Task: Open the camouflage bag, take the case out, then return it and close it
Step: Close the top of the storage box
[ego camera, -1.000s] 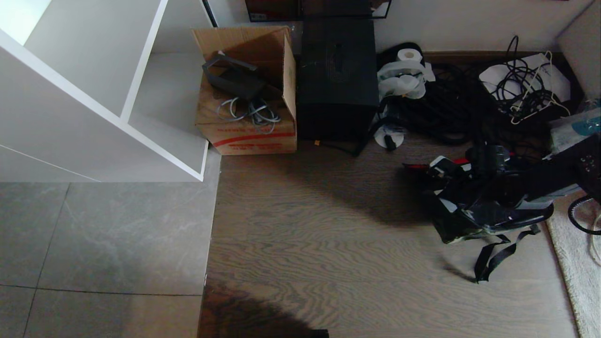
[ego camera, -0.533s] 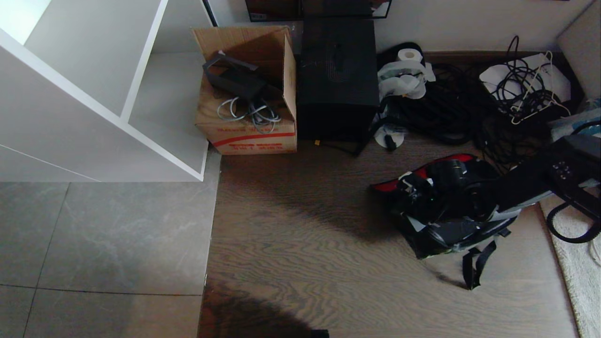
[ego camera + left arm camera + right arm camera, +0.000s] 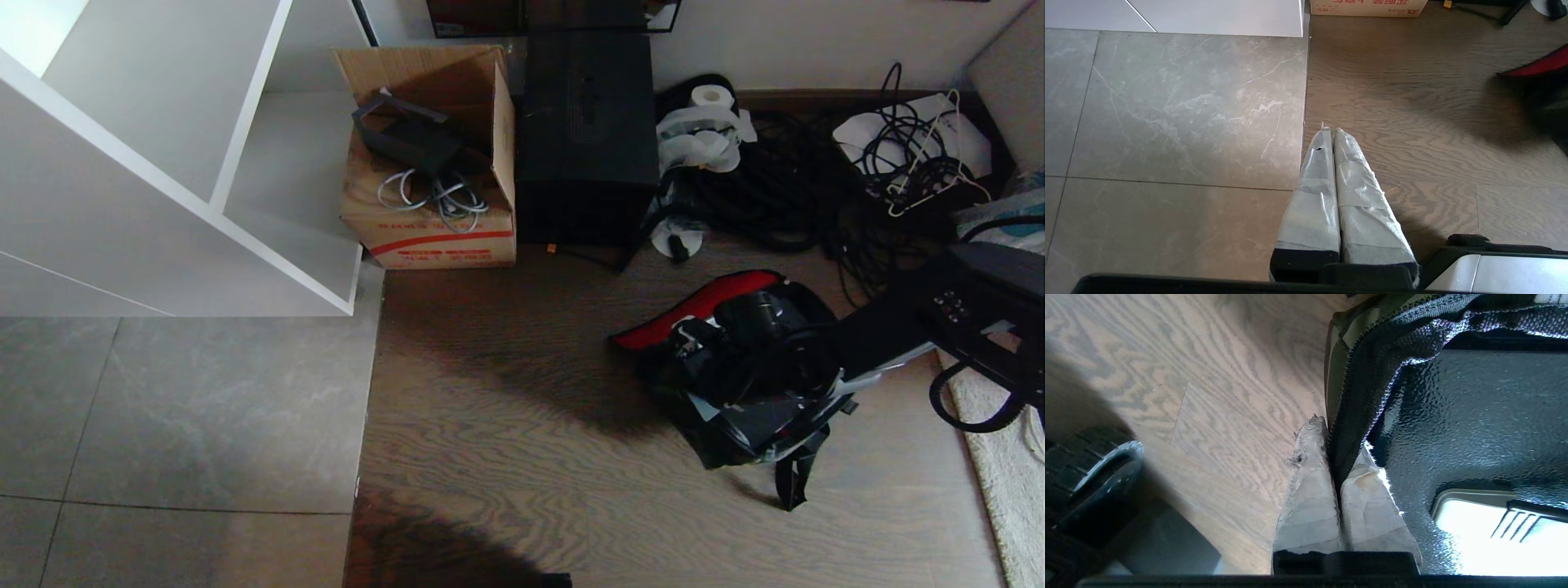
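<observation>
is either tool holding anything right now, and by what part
The right tool pinches the camouflage bag by its zippered edge. The left tool is shut on nothing.

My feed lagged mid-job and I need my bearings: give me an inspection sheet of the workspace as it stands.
Surface: wood floor beside grey tile.
Job's things: camouflage bag on the wood, open, red lining showing; case apparently inside, black pebbled face visible.
Clutter: cardboard box, tall black box, paper roll.
Grippers: right pincer shut on the bag's zippered rim; left pincer shut, empty, above the floor.
Cables: black tangle by the wall; grey leads in the cardboard box.
Surroundings: white shelf unit on the left, pale rug on the right.
</observation>
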Robot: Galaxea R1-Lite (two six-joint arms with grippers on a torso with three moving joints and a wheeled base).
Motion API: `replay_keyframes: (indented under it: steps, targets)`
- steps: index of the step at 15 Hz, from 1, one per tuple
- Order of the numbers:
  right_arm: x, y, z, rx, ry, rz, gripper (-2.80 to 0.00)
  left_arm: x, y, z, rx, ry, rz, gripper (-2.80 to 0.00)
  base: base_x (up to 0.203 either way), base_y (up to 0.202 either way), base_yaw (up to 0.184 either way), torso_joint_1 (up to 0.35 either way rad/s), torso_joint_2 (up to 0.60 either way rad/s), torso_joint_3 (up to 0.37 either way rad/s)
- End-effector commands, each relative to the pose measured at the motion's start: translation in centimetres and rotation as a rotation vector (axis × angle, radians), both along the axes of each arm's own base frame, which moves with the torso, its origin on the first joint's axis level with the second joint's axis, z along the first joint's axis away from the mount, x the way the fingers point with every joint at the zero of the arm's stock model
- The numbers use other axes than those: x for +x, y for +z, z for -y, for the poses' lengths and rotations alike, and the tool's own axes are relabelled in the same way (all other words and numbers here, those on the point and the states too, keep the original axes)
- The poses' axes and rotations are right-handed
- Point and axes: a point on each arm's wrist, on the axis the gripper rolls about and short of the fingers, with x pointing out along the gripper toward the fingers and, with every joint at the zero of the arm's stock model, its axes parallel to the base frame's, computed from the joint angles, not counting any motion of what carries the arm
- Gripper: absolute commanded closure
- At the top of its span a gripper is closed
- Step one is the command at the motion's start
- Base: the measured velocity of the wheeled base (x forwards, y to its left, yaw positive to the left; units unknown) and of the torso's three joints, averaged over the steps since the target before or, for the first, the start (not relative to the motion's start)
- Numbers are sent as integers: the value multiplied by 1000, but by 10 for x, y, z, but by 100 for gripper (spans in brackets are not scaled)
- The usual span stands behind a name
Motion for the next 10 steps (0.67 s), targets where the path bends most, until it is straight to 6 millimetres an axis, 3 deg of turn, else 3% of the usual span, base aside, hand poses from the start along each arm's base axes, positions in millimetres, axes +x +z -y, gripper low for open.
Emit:
replay_keyframes:
  steps: [1, 4, 6, 10]
  targets:
    - [-1, -9, 0, -2, 0, -23, -280, 0, 0, 0, 0, 0, 0, 0, 0, 0, 0, 0, 0, 0]
    - [-9, -12, 1, 1, 3, -38, -280, 0, 0, 0, 0, 1, 0, 0, 0, 0, 0, 0, 0, 0]
    - [-15, 2, 2, 38, 36, -32, -280, 0, 0, 0, 0, 0, 0, 0, 0, 0, 0, 0, 0, 0]
    - [-11, 31, 41, 99, -4, 26, -280, 0, 0, 0, 0, 0, 0, 0, 0, 0, 0, 0, 0, 0]
